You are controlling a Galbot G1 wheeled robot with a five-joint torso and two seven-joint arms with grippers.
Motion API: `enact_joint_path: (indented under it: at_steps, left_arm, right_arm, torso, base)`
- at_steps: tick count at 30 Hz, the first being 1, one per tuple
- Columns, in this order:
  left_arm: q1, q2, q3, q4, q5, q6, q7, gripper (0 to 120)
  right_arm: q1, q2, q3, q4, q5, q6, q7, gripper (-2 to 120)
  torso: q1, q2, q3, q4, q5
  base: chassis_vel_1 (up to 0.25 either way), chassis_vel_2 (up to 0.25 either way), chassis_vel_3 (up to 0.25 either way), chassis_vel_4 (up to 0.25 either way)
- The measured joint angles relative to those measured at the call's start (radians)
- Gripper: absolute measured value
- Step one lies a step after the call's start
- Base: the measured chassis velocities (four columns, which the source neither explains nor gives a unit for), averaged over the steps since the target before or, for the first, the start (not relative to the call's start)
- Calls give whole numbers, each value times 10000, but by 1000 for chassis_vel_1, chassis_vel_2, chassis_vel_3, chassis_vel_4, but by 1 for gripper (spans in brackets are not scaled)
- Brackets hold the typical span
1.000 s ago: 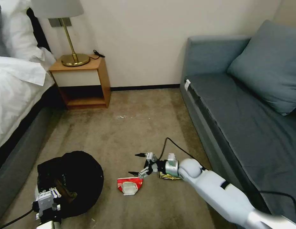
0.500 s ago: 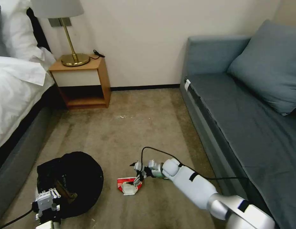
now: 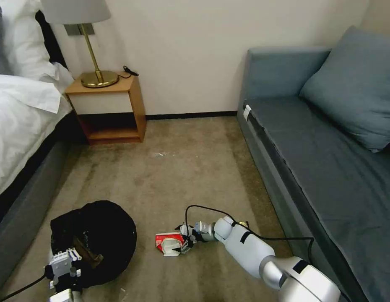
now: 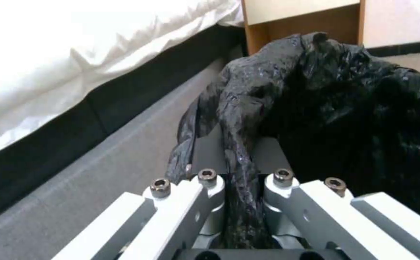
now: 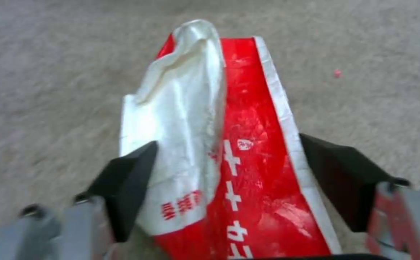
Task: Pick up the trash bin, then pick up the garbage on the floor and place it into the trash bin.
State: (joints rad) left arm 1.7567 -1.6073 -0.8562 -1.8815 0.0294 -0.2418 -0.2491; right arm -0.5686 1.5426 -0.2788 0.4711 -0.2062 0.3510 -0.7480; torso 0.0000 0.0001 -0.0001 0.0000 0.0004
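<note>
My right gripper (image 3: 183,243) is low on the beige carpet (image 3: 170,176), its two black fingers (image 5: 128,177) spread around one red-and-white wrapper (image 5: 229,151). My left gripper (image 4: 241,180) pinches the black-bagged round trash bin (image 3: 96,235) beside the bed.

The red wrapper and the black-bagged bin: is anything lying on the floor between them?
No. The head view shows bare carpet between the red-and-white wrapper and the trash bin.

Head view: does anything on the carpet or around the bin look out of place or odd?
The red-and-white wrapper lies crumpled on the carpet, the right gripper straddling it with jaws open. A gold wrapper peeks out behind that arm. The trash bin has its black liner bunched in the left gripper.
</note>
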Motion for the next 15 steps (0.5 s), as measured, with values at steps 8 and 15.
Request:
enact_joint_path:
  at_steps: [8,15]
  left_arm:
    - [-11,-6,49,28,55,-27,5,5]
    - [14,-6,116,138,114,-203,28,5]
  right_arm:
    - [-184,-297,325,232,25,157,-253,40]
    - [-207,-210,1136,13,-226,251,-510,14]
  torso:
    - [0,0,0,0,-2]
    - [0,0,0,0,-3]
  base:
    - [0,0,0,0]
    - [0,0,0,0]
